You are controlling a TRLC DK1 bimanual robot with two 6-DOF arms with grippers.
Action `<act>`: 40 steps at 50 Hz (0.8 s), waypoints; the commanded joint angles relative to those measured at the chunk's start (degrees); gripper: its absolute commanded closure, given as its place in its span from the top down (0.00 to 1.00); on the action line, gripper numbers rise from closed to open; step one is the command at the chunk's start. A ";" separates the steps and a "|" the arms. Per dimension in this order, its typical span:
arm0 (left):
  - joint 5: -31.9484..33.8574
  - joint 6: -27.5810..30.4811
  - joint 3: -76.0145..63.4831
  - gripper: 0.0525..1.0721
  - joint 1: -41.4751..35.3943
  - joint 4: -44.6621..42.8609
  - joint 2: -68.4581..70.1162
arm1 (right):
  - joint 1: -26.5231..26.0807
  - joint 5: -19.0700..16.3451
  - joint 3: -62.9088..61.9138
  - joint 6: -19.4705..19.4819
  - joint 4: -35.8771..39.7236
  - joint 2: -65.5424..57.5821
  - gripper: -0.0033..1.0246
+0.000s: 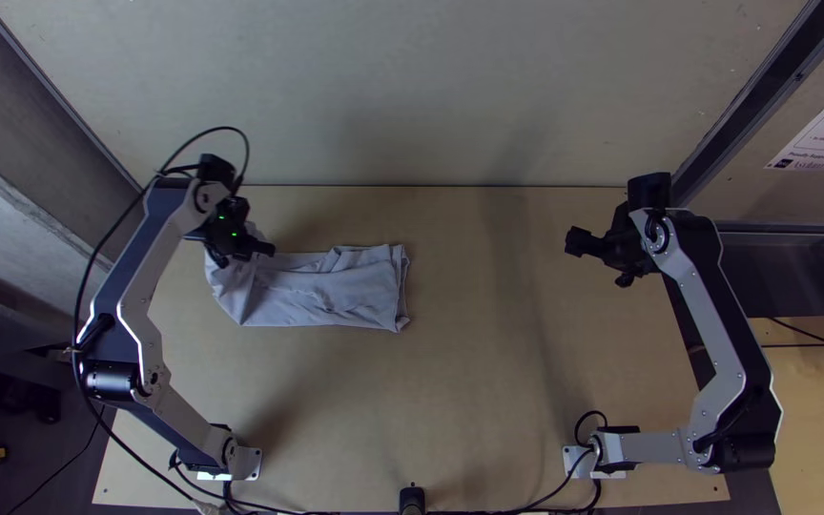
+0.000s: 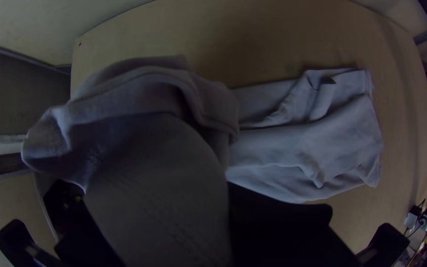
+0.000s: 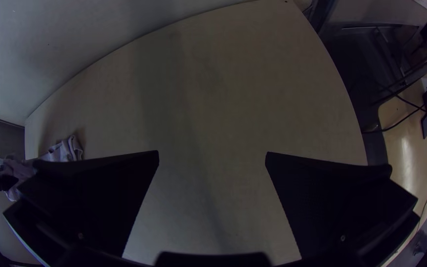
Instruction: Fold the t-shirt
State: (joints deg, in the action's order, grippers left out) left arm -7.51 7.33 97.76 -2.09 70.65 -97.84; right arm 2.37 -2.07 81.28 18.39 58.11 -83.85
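The light grey t-shirt (image 1: 336, 291) lies at the left of the table in the top view, in a narrow folded strip with creases. Its left end is raised and bunched at my left gripper (image 1: 243, 253). In the left wrist view, lifted cloth of the t-shirt (image 2: 159, 148) drapes over my left gripper (image 2: 221, 193), shut on that end and hiding one finger in large part. The flatter part spreads out beside it. My right gripper (image 1: 603, 261) is above the table's right side, away from the shirt. In the right wrist view, my right gripper (image 3: 212, 157) is open, holding nothing.
The bare wooden table (image 1: 488, 381) extends between the shirt and the right arm. A pale wall (image 1: 412, 95) rises along its far edge. Black cables (image 1: 317, 510) run along the near edge, beside a small dark post (image 1: 412, 498).
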 commanded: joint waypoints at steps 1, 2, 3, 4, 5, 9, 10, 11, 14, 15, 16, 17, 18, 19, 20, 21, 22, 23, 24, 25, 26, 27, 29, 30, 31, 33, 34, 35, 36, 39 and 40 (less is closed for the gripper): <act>-1.90 -3.64 1.21 0.02 -4.42 1.33 0.81 | -0.79 -0.40 -2.26 -0.02 0.08 1.85 0.96; -2.25 -3.99 1.21 0.02 -5.30 1.33 0.55 | -1.05 -0.48 -2.53 -0.02 0.08 2.03 0.96; -2.60 -4.43 1.21 0.02 -6.17 1.33 0.37 | -1.23 -0.57 -2.70 -0.02 0.08 2.20 0.96; -2.95 -4.96 1.30 0.02 -6.97 1.33 0.11 | -1.49 -0.75 -2.88 -0.11 0.08 2.29 0.96; -3.13 -5.40 1.56 0.02 -7.76 1.33 -0.16 | -1.67 -0.83 -3.14 -0.11 0.08 2.38 0.96; -4.45 -7.07 2.26 0.02 -10.83 1.42 -1.74 | -2.02 -1.19 -3.84 -0.46 0.08 2.82 0.96; -4.71 -7.42 2.44 0.02 -11.54 1.42 -2.18 | -2.11 -1.19 -4.02 -0.46 0.08 2.91 0.96; -5.15 -7.95 2.70 0.02 -12.33 1.59 -2.53 | -2.20 -1.19 -4.19 -0.46 0.08 2.91 0.96; -5.85 -9.09 3.06 0.02 -14.44 1.77 -3.58 | -2.55 -1.36 -4.55 -0.73 0.08 3.17 0.96; -5.85 -9.53 3.23 0.02 -15.05 1.77 -3.93 | -2.64 -1.36 -4.63 -0.81 0.08 3.26 0.96; -5.94 -9.97 3.49 0.02 -15.67 1.86 -4.37 | -2.81 -1.36 -4.72 -0.81 0.08 3.26 0.96; -5.94 -10.32 3.76 0.02 -16.28 2.03 -4.81 | -2.81 -1.45 -4.72 -0.81 0.08 3.35 0.96; -5.94 -10.76 3.85 0.02 -16.90 2.03 -5.17 | -2.90 -1.45 -4.72 -0.90 0.08 3.35 0.96; -6.12 -11.11 4.02 0.02 -17.42 2.03 -5.60 | -2.99 -1.54 -4.81 -0.90 0.08 3.43 0.96; -6.29 -11.38 4.37 0.02 -18.04 2.03 -6.13 | -3.16 -1.71 -4.90 -0.99 0.08 3.43 0.96; -6.47 -11.73 4.64 0.02 -18.48 2.03 -6.66 | -3.34 -1.80 -4.90 -0.99 0.08 3.52 0.96; -6.47 -12.17 4.99 0.02 -18.92 2.03 -7.27 | -3.43 -1.89 -4.99 -1.08 0.08 3.61 0.96; -6.55 -12.69 5.25 0.02 -19.27 2.03 -7.80 | -3.51 -1.89 -5.07 -1.17 0.08 3.61 0.96; -6.82 -13.22 5.60 0.02 -19.71 2.03 -8.51 | -3.60 -1.98 -5.16 -1.17 0.08 3.70 0.96; -6.91 -13.75 5.96 0.02 -20.06 2.03 -9.12 | -3.60 -1.98 -5.34 -1.17 0.08 3.79 0.96; -6.91 -14.19 6.22 0.02 -20.59 2.12 -9.74 | -3.69 -2.07 -5.43 -1.17 0.08 3.79 0.96; -6.91 -14.54 6.57 0.02 -20.94 2.38 -10.35 | -3.78 -2.15 -5.51 -1.25 0.08 3.79 0.96; -7.26 -15.86 7.36 0.02 -21.91 2.65 -11.67 | -4.04 -2.24 -5.78 -1.25 0.08 3.96 0.96; -7.35 -16.30 7.80 0.02 -22.43 2.91 -12.20 | -4.13 -2.33 -5.86 -1.25 -0.01 4.05 0.96; -7.26 -16.56 8.24 0.02 -22.87 3.35 -12.81 | -4.13 -2.33 -6.04 -1.34 -0.01 4.05 0.96; -7.35 -17.35 8.94 0.02 -23.93 4.05 -13.78 | -4.22 -2.33 -6.30 -1.43 -0.27 4.14 0.96; -7.35 -17.70 9.30 0.02 -24.37 4.05 -14.39 | -4.22 -2.42 -6.57 -1.43 -0.45 4.23 0.96; -7.35 -17.97 9.56 0.02 -24.81 4.23 -14.92 | -4.31 -2.42 -6.66 -1.52 -0.54 4.31 0.96; -7.35 -18.23 9.91 0.03 -25.42 4.58 -15.45 | -4.39 -2.42 -6.83 -1.61 -0.63 4.31 0.96; -7.35 -19.02 10.79 0.21 -26.92 4.76 -16.77 | -4.74 -2.59 -7.01 -1.78 -0.63 4.31 0.96; -7.35 -19.02 11.05 0.33 -27.44 4.85 -17.12 | -4.83 -2.68 -7.10 -2.04 -0.63 4.40 0.96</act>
State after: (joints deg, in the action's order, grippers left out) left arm -14.48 -9.23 106.15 -26.89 74.04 -113.08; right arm -1.61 -4.14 75.92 17.30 57.67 -80.88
